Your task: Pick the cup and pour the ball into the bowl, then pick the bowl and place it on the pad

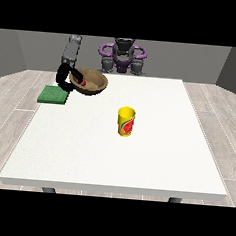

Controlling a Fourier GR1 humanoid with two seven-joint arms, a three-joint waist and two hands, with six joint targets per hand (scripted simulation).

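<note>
Front view: your hand [68,77] at the view's left, fingers curled on the bowl [91,82], carries it beside the pad [52,94] at ten o'clock from the upright cup [126,121]; next, lower it onto the pad on the counter [152,158].

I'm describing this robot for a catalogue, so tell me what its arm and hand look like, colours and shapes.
Only one arm shows clearly, at the view's left: a boxy grey upper segment leading down to a glossy black forearm and a black hand. The torso behind is grey with purple rounded shoulder parts. No cables or markings can be made out.
</note>
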